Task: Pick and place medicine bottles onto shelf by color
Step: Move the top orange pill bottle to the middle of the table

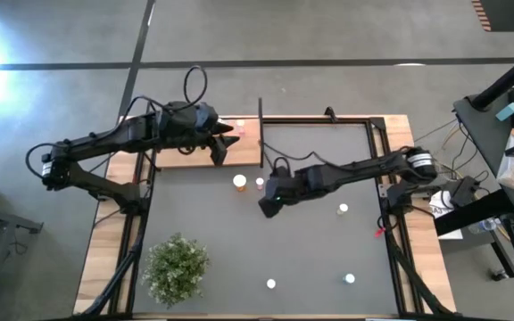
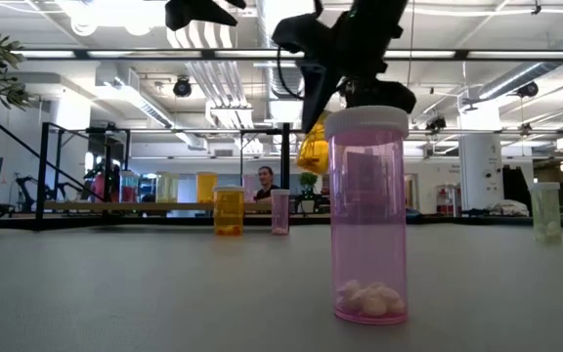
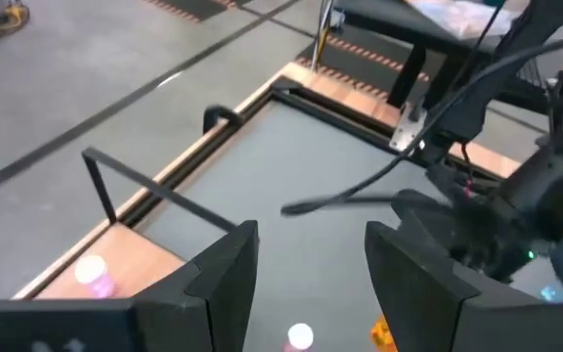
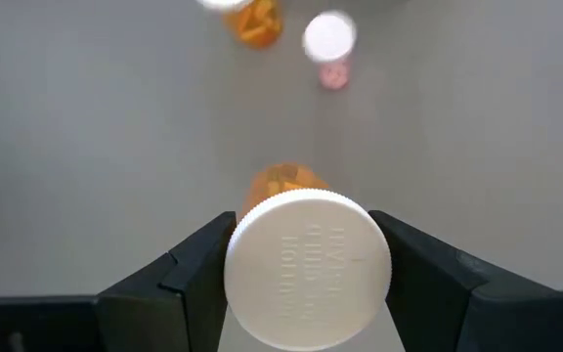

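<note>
My right gripper (image 1: 266, 207) hangs over the middle of the table, shut on an orange medicine bottle (image 4: 281, 183) with a white cap. An orange bottle (image 1: 239, 182) and a pink one (image 1: 260, 183) stand upright just beyond it, close to the shelf (image 1: 186, 153), a light-wood board at the far left. My left gripper (image 3: 306, 284) hovers open above the shelf's right end with nothing between its fingers. A pink bottle (image 3: 92, 275) stands on the shelf. More bottles stand on the table (image 1: 343, 209), (image 1: 270, 284), (image 1: 350, 279). My right gripper pinches the orange bottle between its two fingers at the white cap (image 4: 308, 266), one finger on each side of the cap's rim. The fingers slant down from above. The bottle is lifted clear of the table, its orange body (image 2: 313, 147) hanging below the cap.
A green bushy plant (image 1: 178, 265) stands at the near left. Thin black upright rods (image 3: 99, 184) edge the shelf, and a black frame (image 1: 315, 120) runs round the table. In the low view a pink bottle (image 2: 368, 225) stands close to the camera.
</note>
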Tool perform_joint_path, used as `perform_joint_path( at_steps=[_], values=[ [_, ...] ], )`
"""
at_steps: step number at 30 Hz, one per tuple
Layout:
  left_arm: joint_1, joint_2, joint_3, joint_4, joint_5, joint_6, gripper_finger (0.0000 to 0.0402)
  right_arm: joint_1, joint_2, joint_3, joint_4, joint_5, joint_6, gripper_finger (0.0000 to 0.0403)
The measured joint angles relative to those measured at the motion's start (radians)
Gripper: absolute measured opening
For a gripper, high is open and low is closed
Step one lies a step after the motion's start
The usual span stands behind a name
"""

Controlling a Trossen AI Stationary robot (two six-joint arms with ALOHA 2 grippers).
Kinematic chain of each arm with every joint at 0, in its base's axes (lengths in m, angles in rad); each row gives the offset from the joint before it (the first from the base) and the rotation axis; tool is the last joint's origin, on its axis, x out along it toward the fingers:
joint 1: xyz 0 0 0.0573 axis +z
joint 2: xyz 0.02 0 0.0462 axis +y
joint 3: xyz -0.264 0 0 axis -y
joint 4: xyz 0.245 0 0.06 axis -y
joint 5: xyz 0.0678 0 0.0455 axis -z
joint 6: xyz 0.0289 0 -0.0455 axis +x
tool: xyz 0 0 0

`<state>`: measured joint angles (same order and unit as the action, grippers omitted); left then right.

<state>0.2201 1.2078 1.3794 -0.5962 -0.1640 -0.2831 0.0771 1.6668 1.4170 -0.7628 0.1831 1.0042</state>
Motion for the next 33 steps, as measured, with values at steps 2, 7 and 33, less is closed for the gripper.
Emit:
perform_joint_path(
  at_steps=[2,7,33],
  values=[
    [-0.003,-0.009,0.000,0.002,0.007,0.001,0.0174,-0.001,0.043,0.046,-0.034,0.000,0.006,0.0215],
    [-0.019,-0.040,0.000,0.003,0.022,0.001,0.0174,-0.003,0.145,0.171,-0.122,0.000,0.019,0.0215],
    [-0.072,-0.066,-0.013,-0.080,0.057,0.000,0.0174,-0.039,0.588,0.698,-0.329,-0.007,-0.247,0.0215]
  ],
)
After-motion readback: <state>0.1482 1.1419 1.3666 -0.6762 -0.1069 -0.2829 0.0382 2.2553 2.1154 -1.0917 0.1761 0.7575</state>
